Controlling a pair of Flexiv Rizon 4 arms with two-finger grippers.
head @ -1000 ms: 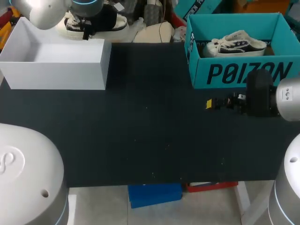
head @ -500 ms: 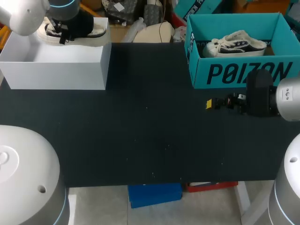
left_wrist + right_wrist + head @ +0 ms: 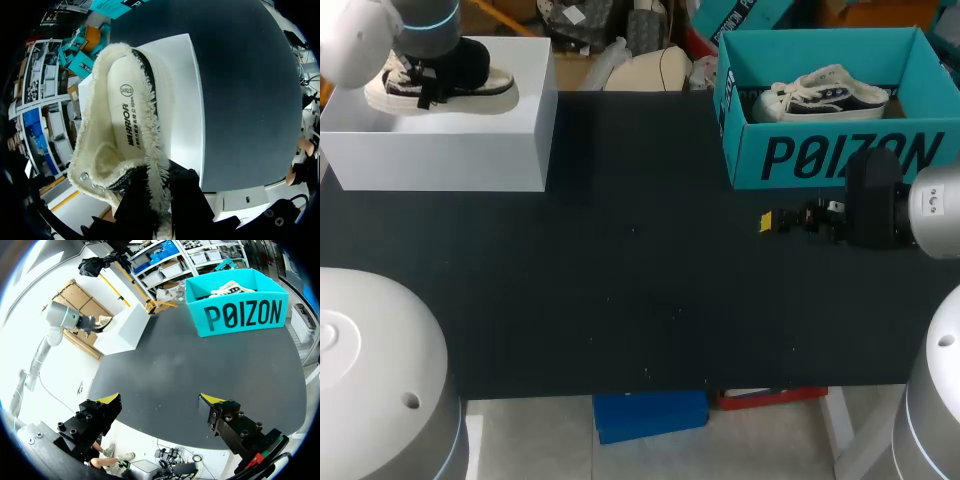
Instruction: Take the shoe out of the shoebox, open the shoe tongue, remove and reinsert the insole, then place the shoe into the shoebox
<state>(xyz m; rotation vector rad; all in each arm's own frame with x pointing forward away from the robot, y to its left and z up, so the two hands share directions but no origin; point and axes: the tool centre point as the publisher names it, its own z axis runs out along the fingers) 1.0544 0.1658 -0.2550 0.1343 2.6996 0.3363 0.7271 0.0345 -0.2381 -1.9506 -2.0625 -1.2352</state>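
— Dark matte tabletop [image 3: 640, 290], faintly speckled, fills most of the head view. What stands on it?

— Two boxes along the far edge. At eleven o'clock there is a white rectangular shoebox [image 3: 450, 150], open on top. At one o'clock there is a teal cardboard box [image 3: 840, 160] with large dark print, and a white-and-navy sneaker [image 3: 825, 92] lies inside it.

— And the task's shoe?

— The black shoe with a white sole and cream fleece lining [image 3: 485, 88] hangs over the far side of the shoebox's opening, carried by the left gripper [image 3: 420, 80]. I cannot tell whether its sole touches the box.

— How is it held?

— In the left wrist view the dark fingers [image 3: 135, 200] pinch the fleecy rim of the shoe's opening from both sides. The printed insole lies inside, and the white box wall is just beyond.

— The other arm?

— The right gripper [image 3: 785, 220] hovers at three o'clock, near the teal box's front wall and touching nothing. Its yellow-tipped fingers [image 3: 212, 399] are spread wide, with only bare tabletop between them.
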